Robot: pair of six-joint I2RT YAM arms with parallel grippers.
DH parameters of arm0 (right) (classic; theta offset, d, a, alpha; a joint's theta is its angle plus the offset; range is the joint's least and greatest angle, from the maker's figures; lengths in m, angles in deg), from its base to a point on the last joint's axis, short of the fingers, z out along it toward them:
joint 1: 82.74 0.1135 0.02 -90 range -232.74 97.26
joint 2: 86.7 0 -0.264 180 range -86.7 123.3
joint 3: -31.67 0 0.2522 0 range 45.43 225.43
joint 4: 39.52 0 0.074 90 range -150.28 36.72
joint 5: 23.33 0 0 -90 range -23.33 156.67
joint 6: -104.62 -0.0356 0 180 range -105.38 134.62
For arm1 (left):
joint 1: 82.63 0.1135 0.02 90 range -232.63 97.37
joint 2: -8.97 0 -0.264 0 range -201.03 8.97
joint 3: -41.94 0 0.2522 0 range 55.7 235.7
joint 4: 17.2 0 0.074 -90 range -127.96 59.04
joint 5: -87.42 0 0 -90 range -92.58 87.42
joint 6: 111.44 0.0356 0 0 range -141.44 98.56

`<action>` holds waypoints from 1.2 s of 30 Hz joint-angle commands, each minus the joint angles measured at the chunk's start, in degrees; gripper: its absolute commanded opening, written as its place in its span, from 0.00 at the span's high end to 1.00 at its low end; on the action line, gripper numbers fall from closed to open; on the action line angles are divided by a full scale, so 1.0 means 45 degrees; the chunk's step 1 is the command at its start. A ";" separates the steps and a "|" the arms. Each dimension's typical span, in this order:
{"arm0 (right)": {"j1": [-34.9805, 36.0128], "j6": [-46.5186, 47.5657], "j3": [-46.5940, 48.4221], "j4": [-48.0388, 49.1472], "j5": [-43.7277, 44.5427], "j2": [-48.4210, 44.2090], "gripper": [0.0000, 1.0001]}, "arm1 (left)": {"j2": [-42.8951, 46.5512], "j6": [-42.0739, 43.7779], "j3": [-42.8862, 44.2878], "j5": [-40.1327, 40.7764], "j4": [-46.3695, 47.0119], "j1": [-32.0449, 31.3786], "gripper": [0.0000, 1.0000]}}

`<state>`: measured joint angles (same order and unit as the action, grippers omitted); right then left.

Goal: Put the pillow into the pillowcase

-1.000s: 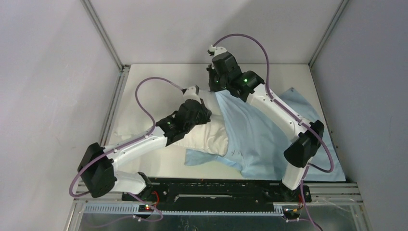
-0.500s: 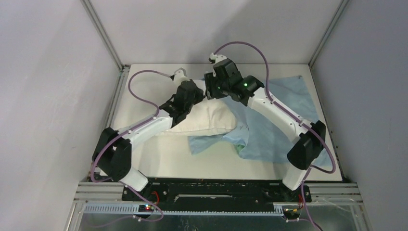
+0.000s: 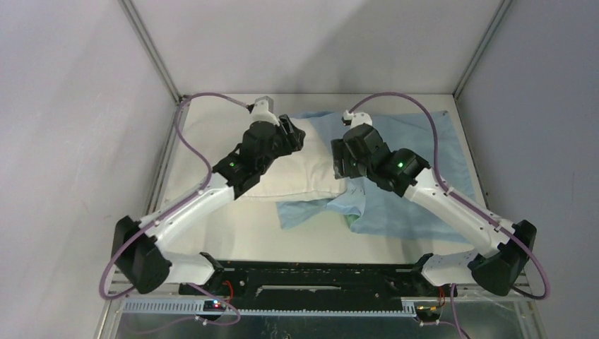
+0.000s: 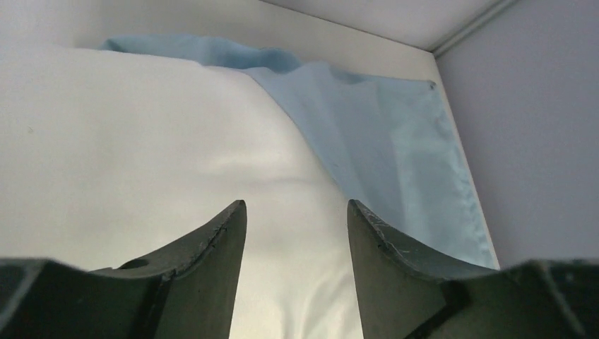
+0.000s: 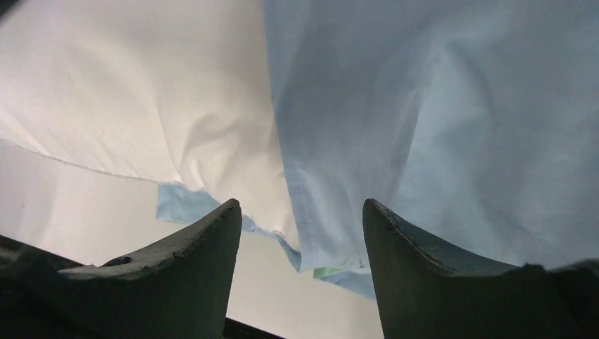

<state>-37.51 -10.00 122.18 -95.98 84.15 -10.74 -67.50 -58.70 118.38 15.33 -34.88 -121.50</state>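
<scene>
The pillow [image 3: 300, 176] lies with its long axis left to right across the counter [image 3: 233, 236]. Its right end seems just inside the mouth of the pillowcase [image 3: 417, 141], which spreads away rightward. The left jaws stand open and empty above the pillow's far right part. The right jaws, also open and empty, hang over the pillowcase hem where it overlaps the pillow, nearer the mouth. Bare counter lies along the near edge.

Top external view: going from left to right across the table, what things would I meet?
pillow → right gripper, over the pillow's right end → pillowcase. The left gripper overlaps the pillow, so it is left out.
</scene>
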 commanded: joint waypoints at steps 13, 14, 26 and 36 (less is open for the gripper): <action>0.1146 -0.1139 -0.0933 -0.0927 0.3433 0.0487 0.54 | 0.1334 0.1436 -0.0530 -0.3816 -0.1657 -0.1093 0.33; 0.1153 -0.1180 -0.0939 -0.0969 0.3506 0.0476 0.56 | 0.1144 0.1376 -0.0512 -0.4182 -0.1339 -0.1279 0.34; 0.1012 -0.1621 -0.0942 -0.0787 0.3236 -0.0084 1.00 | -0.1444 0.0003 -0.0739 -0.6633 0.2612 -0.1928 0.66; 0.1224 -0.2275 -0.1844 0.1397 0.2199 -0.2726 1.00 | -0.3581 -0.1120 -0.1159 -0.6835 0.6029 -0.1962 0.85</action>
<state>-32.92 -18.35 114.42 -96.28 94.40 -16.62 -80.48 -60.97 115.36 -13.76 -17.33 -129.85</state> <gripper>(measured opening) 0.007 0.181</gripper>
